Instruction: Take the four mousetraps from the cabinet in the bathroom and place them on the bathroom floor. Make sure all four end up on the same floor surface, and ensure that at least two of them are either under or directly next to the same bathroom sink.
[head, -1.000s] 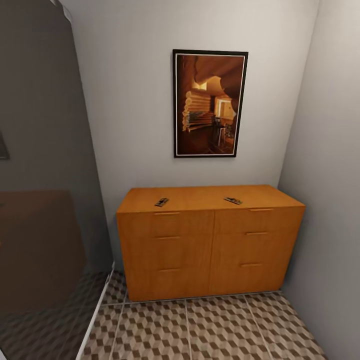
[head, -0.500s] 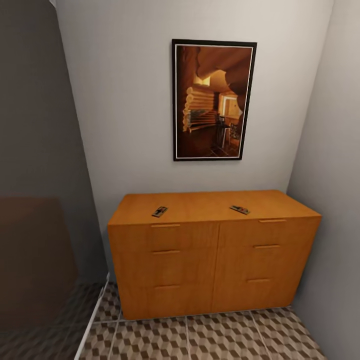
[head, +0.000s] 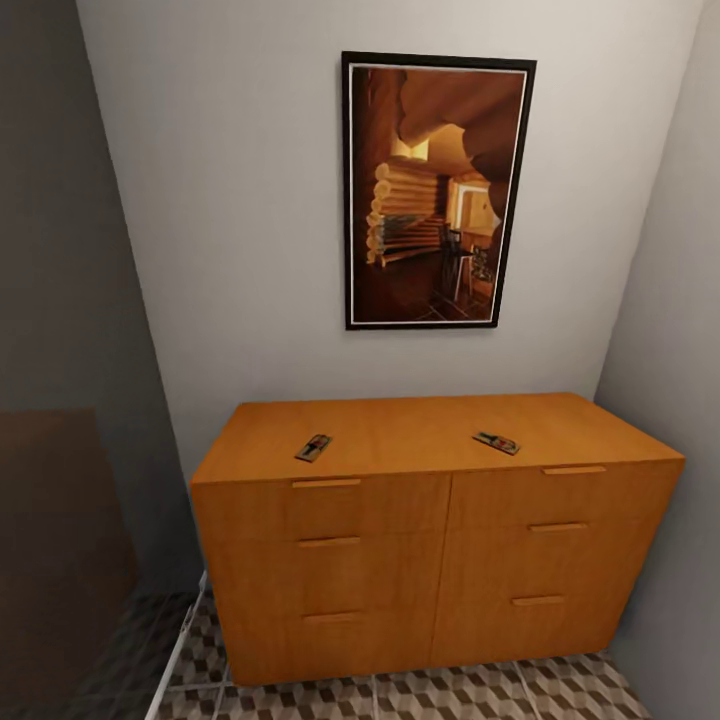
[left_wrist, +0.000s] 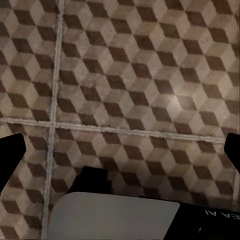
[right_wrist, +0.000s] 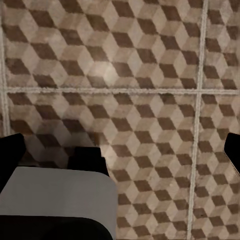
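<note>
Mousetraps: 2 small flat tan boards with dark metal parts lie on the top of the low, wide orange-brown wooden cabinet (head: 430, 540). Left mousetrap (head: 313, 447) sits above the left drawer column, near the front edge, long axis angled toward the wall. Right mousetrap (head: 497, 442) sits above the right drawer column, also near the front edge, turned more crosswise. The 2 are well apart, neither touching anything but the cabinet top. Too small to make out the red spot.

Cabinet has 2 columns of 3 drawers with slim wooden bar handles, all drawers closed. It stands against a pale grey wall, right end close to the side wall. Above it hangs a tall black-framed picture (head: 437, 190) in warm brown tones.

Bathroom floor (head: 400, 698) of brown, beige and white cube-pattern tiles with pale grout shows in a strip before the cabinet base.

Left wrist view: left gripper (left_wrist: 120, 150) points down at the cube-pattern tiles, dark fingertips at opposite edges of the picture, jaws spread wide, nothing between them.

Right wrist view: right gripper (right_wrist: 120, 150) likewise over tiles, fingertips far apart at both edges, holding nothing.
</note>
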